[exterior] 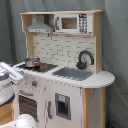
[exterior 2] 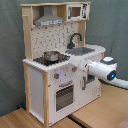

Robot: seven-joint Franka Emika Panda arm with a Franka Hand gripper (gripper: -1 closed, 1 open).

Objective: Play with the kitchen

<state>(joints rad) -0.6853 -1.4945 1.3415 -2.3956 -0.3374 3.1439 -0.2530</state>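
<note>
You had the kitchen [exterior: 65, 75] standing upright on a wooden surface [exterior 2: 95, 112] in front of a grey curtain [exterior 2: 10, 60], and it filled most of both exterior views. Your arm [exterior 2: 102, 69] reached in from the second exterior view's right, level with the counter's front edge. Its tool [exterior 2: 75, 64] sat a little higher than the knobs [exterior 2: 59, 75] above the oven door [exterior 2: 65, 95]; you could not tell from these pictures how far its fingers were apart, or whether they had hold of anything. In the first exterior view the arm showed only as a white shape at the first exterior view's left edge, against the kitchen's front corner. Above the tool, on the stove side of the counter, stood a small metal pot [exterior 2: 50, 55]. Farther along the counter from the tool lay the grey sink [exterior: 74, 73] with the black faucet [exterior: 84, 59] behind it. High above, the hood [exterior: 40, 26] and the microwave [exterior: 75, 23] sat on the top shelf.
</note>
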